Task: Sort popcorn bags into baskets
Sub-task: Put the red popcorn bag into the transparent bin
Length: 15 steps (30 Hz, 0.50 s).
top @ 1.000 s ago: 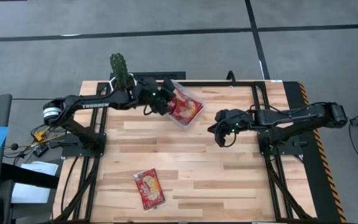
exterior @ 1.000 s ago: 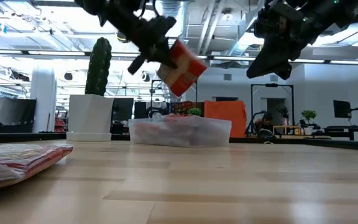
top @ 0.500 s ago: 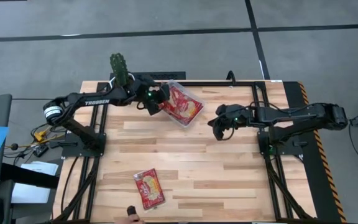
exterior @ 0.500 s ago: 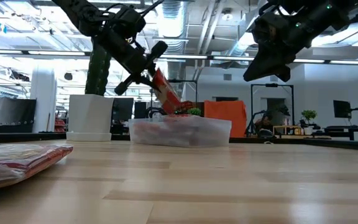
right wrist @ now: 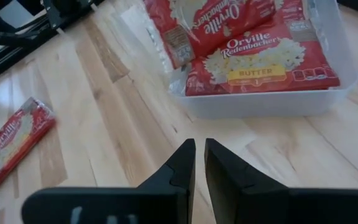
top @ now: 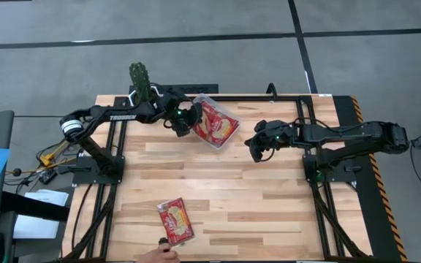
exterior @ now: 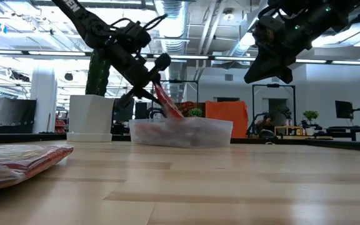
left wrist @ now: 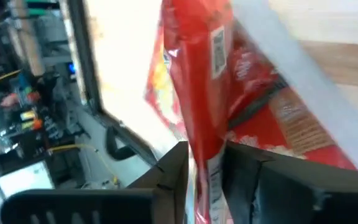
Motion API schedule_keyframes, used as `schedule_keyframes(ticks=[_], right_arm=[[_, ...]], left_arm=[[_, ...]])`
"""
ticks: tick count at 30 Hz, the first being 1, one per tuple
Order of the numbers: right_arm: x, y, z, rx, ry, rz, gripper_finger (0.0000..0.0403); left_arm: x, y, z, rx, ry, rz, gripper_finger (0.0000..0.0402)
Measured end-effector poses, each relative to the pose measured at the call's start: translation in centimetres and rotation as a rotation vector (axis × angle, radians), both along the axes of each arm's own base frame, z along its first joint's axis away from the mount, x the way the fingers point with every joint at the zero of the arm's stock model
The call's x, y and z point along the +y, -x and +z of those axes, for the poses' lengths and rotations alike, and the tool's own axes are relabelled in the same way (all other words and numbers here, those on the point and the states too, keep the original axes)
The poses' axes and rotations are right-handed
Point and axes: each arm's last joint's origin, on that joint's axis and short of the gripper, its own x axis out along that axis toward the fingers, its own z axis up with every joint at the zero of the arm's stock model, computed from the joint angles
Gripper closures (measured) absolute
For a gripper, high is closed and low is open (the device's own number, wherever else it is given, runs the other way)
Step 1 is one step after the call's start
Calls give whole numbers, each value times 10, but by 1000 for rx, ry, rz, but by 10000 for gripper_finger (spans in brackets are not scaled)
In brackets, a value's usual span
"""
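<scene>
The work surface is a light wooden table (top: 225,190) standing on a grey floor; the low view shows an open workshop behind it.

**Layout, high view, clock face centred on the table.** The clear tray (top: 227,115) sits at about 12 o'clock, already holding several popcorn bags (right wrist: 260,59). A cactus pot (top: 142,82) stands at 11 o'clock, near the tray. One loose bag (top: 175,221) lies at 7 o'clock, well apart from the tray. A person's hand (top: 165,252) shows at the table edge just beside that bag.

**Left gripper** (left wrist: 205,168). Positioned at the tray's 9 o'clock rim. A red bag (left wrist: 201,81) stands on edge between the fingers, with its far end down among the bags in the tray. The jaws are narrow; whether they grip the bag or have just let go cannot be told.

**Right gripper** (right wrist: 199,163). Hovers above bare table at 2 o'clock, clear of the tray, jaws nearly together and empty.

**Likely faults.**
- The bag is tilted against the rim. If released at this angle, it may tip outward onto the table.
- If the bag snags on a finger as the arm withdraws, it may be dragged out or shift the light tray.
- The hand near the loose bag may lie in the path of the next pickup.
</scene>
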Motion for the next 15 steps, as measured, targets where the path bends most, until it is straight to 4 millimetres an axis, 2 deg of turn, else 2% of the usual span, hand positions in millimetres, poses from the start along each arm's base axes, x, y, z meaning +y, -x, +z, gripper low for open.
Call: schedule_keyframes(ticks=[9, 15], right_arm=[[5, -1, 0, 2, -5, 18, 340], [4, 0, 0, 4, 2, 22, 340]], left_arm=[[6, -10, 23, -107, 102, 163, 272], [10, -7, 22, -101, 139, 365, 226]])
